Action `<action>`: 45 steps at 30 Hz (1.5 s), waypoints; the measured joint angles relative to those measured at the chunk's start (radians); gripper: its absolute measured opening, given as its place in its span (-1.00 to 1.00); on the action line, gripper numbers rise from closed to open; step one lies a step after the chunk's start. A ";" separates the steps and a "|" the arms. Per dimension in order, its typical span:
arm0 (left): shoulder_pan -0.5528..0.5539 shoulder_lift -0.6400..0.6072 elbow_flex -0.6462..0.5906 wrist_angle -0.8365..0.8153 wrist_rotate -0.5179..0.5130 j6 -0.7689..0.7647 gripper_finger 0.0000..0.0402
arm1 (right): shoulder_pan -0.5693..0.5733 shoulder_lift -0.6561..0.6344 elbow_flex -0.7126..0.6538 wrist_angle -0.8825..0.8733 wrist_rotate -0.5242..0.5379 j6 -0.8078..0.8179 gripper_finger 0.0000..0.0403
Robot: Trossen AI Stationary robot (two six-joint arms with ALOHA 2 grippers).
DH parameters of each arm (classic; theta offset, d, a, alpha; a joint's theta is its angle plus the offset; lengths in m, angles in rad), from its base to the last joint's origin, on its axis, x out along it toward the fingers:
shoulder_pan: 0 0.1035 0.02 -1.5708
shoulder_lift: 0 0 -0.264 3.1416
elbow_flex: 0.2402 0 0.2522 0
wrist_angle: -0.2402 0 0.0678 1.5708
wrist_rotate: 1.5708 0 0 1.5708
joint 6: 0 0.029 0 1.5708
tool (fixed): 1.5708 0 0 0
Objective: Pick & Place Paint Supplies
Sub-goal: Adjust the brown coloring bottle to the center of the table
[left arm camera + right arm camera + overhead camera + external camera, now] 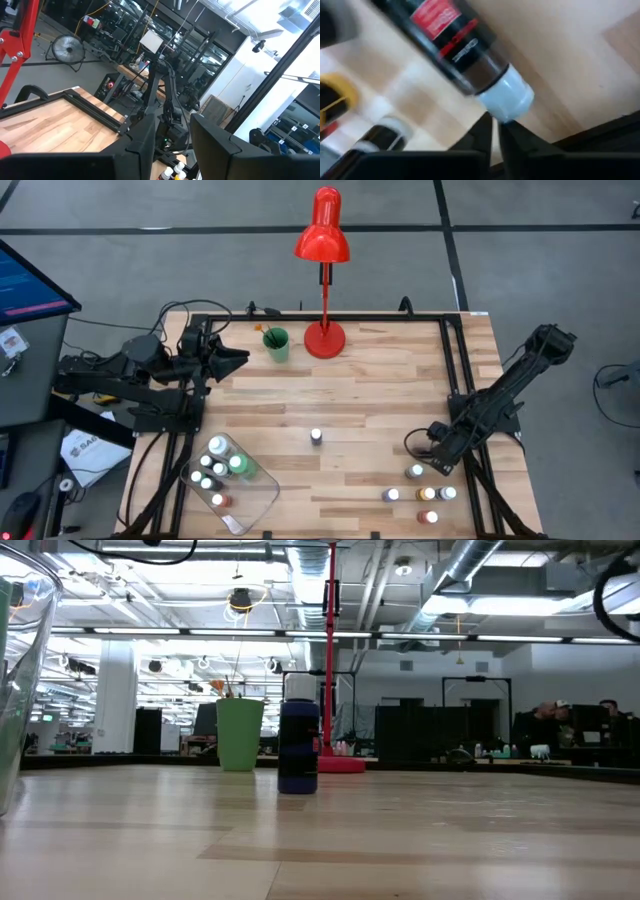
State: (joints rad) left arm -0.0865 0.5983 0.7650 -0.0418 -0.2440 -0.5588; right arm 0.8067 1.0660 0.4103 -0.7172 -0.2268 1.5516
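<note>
My right gripper [441, 461] points down at the near right of the table, shut, beside a group of small white-capped paint bottles [427, 494]. In the right wrist view its fingertips [495, 131] stand right at the white cap [507, 97] of a dark, red-labelled bottle [445, 40]. One dark bottle [316, 437] stands alone on its base mid-table, and shows again in the low view [298, 745]. Several more bottles [215, 465] sit in the clear tray [250, 500]. My left gripper [240, 360] waits open at the far left, raised and holding nothing. My right gripper's shut fingertips [487, 132] come from above, slanting down, and end at the edge of the bottle's white cap [500, 115]. The cap lies outside the fingers, not between them. Whether the tips touch it, I cannot tell.
A red desk lamp [323, 280] and a green cup [276, 343] holding brushes stand at the far edge. A black frame rail [455, 350] runs along the table's right side. Bare wood lies between the lone bottle and the right-hand group.
</note>
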 joint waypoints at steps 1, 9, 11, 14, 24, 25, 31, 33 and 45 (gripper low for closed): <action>0.000 0.000 0.000 0.000 0.000 0.001 -0.44 | -0.003 0.000 0.011 0.000 -0.001 -0.020 -0.93; 0.000 0.000 0.000 0.001 0.000 0.001 -0.44 | -0.018 0.000 0.092 -0.094 -0.027 -0.083 -0.73; 0.000 0.000 0.000 0.001 0.001 0.002 -0.44 | -0.018 0.000 0.121 -0.102 -0.025 -0.119 -0.62; 0.000 0.000 0.000 0.001 0.002 0.003 -0.44 | -0.018 0.000 0.168 -0.149 0.000 -0.186 -0.44; 0.000 0.000 0.000 0.001 0.004 0.004 -0.44 | -0.027 0.001 0.178 -0.294 0.202 -0.355 0.24; 0.000 0.000 0.000 0.001 0.004 0.004 -0.44 | -0.031 0.001 0.168 -0.293 0.201 -0.358 0.28; 0.000 0.000 0.000 0.002 0.004 0.002 -0.44 | -0.036 0.002 0.100 -0.202 0.200 -0.358 0.31; 0.000 0.000 0.000 0.002 0.003 0.002 -0.44 | -0.037 0.002 0.078 -0.155 0.198 -0.358 0.31; 0.000 0.000 0.000 0.002 -0.005 0.003 -0.44 | -0.037 0.000 -0.010 -0.051 0.199 -0.311 0.32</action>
State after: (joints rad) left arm -0.0864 0.5984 0.7650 -0.0402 -0.2490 -0.5560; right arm 0.7692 1.0662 0.4003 -0.7680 -0.0278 1.2407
